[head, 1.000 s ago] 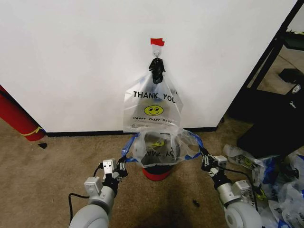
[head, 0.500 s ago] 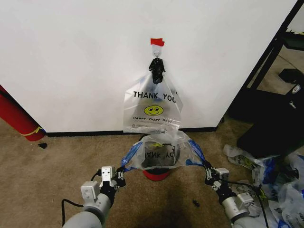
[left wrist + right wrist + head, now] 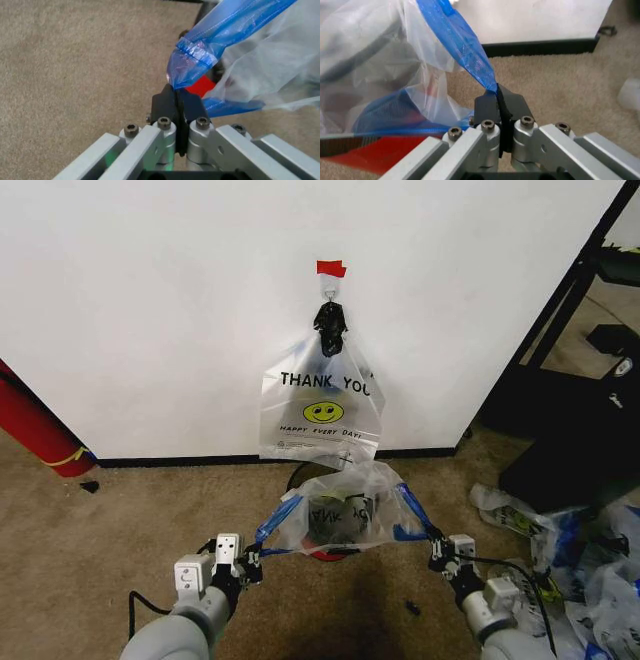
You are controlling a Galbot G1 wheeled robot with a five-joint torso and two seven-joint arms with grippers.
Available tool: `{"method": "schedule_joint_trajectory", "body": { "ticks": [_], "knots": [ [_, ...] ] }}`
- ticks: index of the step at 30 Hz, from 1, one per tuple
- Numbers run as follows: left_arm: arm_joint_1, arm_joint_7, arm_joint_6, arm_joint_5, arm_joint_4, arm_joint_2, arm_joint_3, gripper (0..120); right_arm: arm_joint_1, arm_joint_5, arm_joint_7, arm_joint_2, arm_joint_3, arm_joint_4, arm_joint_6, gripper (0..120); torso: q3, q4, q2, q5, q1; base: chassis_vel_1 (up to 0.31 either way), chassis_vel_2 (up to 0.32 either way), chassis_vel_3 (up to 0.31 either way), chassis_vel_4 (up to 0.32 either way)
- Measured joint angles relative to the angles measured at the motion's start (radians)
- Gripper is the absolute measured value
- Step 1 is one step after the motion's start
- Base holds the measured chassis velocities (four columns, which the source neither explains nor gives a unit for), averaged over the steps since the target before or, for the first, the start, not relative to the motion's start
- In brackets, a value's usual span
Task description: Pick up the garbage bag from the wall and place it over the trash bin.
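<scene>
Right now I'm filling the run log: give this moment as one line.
left pincer: shut on garbage bag handle | right pincer: shut on other handle | bag stretched open over trash bin | another bag on wall hook

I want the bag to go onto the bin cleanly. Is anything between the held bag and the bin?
Nothing visible. The garbage bag, stretched between left gripper and right gripper, hangs over the trash bin.

Tan carpet floor (image 3: 120, 520): trash bin (image 3: 300, 476) by baseboard, red cylinder (image 3: 35, 425) left, bag pile (image 3: 590, 570) right.
</scene>
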Motion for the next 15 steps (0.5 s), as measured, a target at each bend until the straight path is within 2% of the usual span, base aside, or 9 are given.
{"method": "schedule_joint_trajectory", "body": {
  "ticks": [15],
  "knots": [
    [-0.081,0.024,0.002,-0.016,0.127,-0.06,0.021,0,0.172,0.123,0.041,-0.03,-0.116,-0.118,-0.128,0,0.0,0.0001,0.0,0.0001,0.0,0.0,0.0,0.0,0.0]
  ]
}}
